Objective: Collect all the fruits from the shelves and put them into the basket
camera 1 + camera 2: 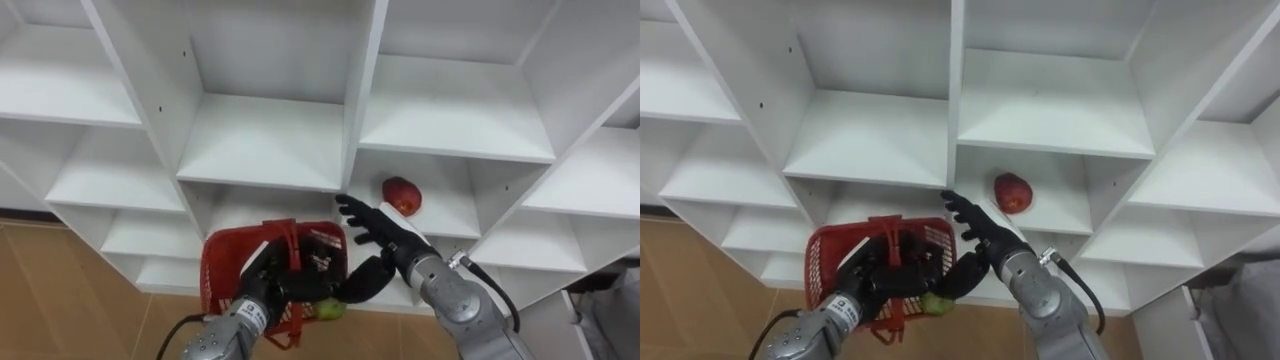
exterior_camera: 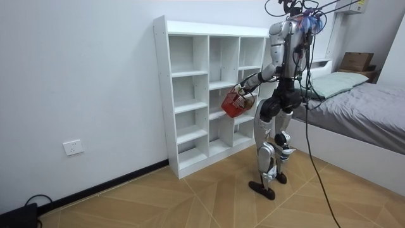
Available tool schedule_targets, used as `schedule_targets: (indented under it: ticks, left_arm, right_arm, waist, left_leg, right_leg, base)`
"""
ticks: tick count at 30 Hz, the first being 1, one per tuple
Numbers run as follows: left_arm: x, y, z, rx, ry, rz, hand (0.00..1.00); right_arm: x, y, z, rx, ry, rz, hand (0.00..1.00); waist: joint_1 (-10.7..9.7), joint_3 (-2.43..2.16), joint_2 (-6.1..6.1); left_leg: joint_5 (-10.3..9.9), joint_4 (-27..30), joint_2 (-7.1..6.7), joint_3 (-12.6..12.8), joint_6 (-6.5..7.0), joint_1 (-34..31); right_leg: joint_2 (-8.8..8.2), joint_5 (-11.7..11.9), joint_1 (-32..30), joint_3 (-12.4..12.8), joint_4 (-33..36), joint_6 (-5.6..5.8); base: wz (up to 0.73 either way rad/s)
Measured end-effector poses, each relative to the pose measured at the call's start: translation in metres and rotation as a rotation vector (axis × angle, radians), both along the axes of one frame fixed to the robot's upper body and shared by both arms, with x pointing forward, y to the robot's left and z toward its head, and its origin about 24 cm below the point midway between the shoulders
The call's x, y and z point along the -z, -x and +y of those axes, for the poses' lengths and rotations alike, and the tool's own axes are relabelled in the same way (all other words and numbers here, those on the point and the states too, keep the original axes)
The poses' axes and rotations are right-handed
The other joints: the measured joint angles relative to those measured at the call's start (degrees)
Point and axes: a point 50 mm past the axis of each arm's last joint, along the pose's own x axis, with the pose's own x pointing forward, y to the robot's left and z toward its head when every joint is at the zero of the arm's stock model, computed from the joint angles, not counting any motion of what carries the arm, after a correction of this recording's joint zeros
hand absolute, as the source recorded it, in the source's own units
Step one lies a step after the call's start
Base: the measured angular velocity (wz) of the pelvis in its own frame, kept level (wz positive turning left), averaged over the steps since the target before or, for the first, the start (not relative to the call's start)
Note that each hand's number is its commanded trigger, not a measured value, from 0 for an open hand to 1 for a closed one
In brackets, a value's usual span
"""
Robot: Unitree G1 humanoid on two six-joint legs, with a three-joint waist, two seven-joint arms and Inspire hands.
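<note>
A white closet [image 2: 162, 95] of open compartments stands against the white wall [image 2: 76, 76] on a wooden floor [image 2: 190, 196], with a bed [image 2: 367, 114] on the room view's right. The robot stands upright directly in front of the closet, both arms raised toward the middle shelves.

- Left hand [image 1: 262, 280]: fingers curled around the handle of a red basket [image 1: 222, 262], which is held up before the shelves.
- Right hand [image 1: 385, 235]: fingers straight and spread, holding nothing, pointing up and left past a red apple [image 1: 402, 195].
- Red apple: rests on a shelf board just right of a vertical divider, near the right fingertips [image 1: 345, 203] but apart from them.
- Green fruit [image 1: 331, 309]: at the basket's right edge, just below the right thumb; whether it lies inside cannot be determined.
</note>
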Motion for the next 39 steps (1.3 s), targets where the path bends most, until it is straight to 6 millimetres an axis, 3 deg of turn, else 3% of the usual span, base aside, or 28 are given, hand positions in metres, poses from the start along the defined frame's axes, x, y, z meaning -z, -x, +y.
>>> schedule_targets:
  ticks: [26,35,39]
  left_arm:
    - [0.0,-0.001,0.002,-0.007,-0.002,-0.001,1.0]
    - [0.007,0.003,0.005,-0.018,-0.012,0.031,1.0]
    - [0.01,0.007,0.012,-0.068,0.024,0.056,1.0]
  right_arm:
    - [-0.002,-0.001,0.001,-0.003,-0.004,-0.007,0.0]
    - [-0.005,-0.002,-0.004,0.003,0.032,-0.035,0.0]
    - [-0.012,-0.002,-0.013,0.062,-0.034,-0.058,0.0]
  waist:
    - [0.0,0.19,0.28]
    - [-0.6,0.15,0.15]
    - [-1.7,0.13,0.14]
  left_leg:
    - [-0.1,-0.2,0.03,0.0,0.04,-0.1]
    - [-0.1,-0.2,0.0,0.0,0.04,0.0]
    - [-0.1,-0.2,0.04,-0.2,0.03,0.1]
  right_leg:
    - [0.34,0.0,-0.1,-0.2,0.0,0.01]
    - [0.41,0.0,0.0,-0.2,-0.1,0.04]
    - [0.42,0.0,0.3,-0.3,-0.3,0.04]
  base:
    - [0.0]
    - [0.0]
    - [0.01]
